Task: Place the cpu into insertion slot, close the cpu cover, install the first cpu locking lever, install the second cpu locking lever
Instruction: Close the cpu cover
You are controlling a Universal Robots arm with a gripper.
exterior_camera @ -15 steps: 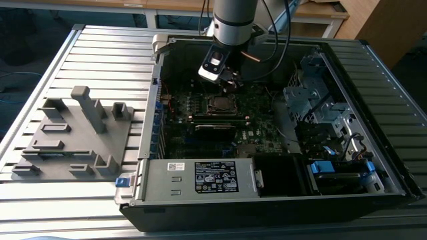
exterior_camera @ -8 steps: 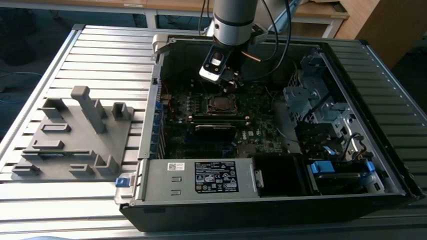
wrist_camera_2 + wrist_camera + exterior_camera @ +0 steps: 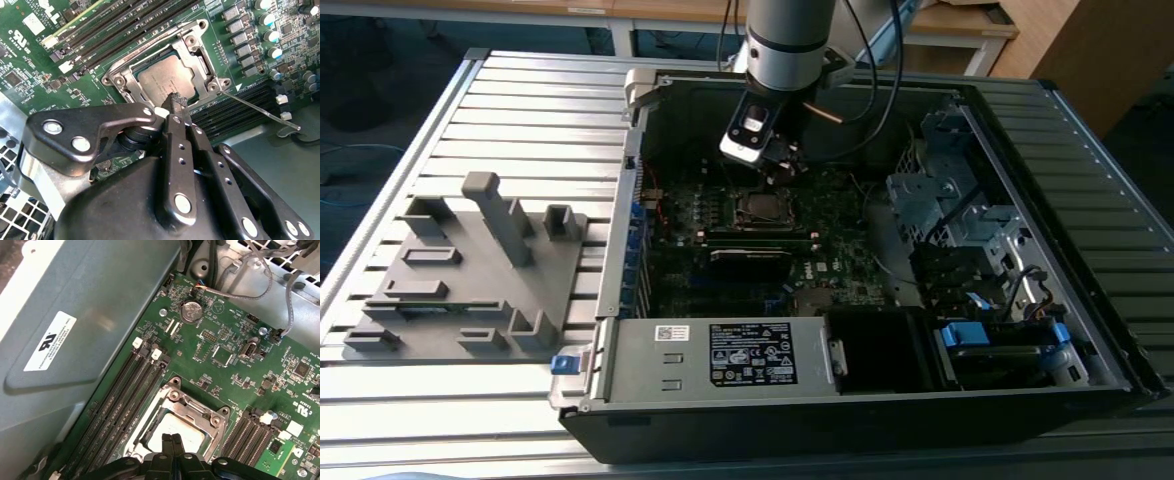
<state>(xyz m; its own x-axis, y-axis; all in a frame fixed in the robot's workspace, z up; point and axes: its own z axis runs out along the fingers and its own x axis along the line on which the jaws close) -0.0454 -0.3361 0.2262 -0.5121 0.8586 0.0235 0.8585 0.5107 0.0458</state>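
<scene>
The cpu (image 3: 161, 80) lies flat in its socket on the green motherboard, dull silver top up; it also shows in the first wrist view (image 3: 181, 429) and the exterior view (image 3: 763, 207). The cpu cover (image 3: 196, 64), a shiny metal frame, lies down around it (image 3: 192, 410). A thin wire locking lever (image 3: 260, 108) juts out from one socket corner. My gripper (image 3: 176, 101) is shut with nothing between its fingers; the tips hang just over the cpu's edge (image 3: 172, 438). In the exterior view the gripper (image 3: 779, 168) hangs inside the case above the socket.
Black memory slots (image 3: 127, 390) run beside the socket. The open computer case (image 3: 1107, 300) encloses the board, with a labelled grey power supply (image 3: 720, 355), a drive cage (image 3: 947, 205) and loose cables (image 3: 260, 280). A grey fixture (image 3: 467, 270) stands on the slatted table at the exterior view's left.
</scene>
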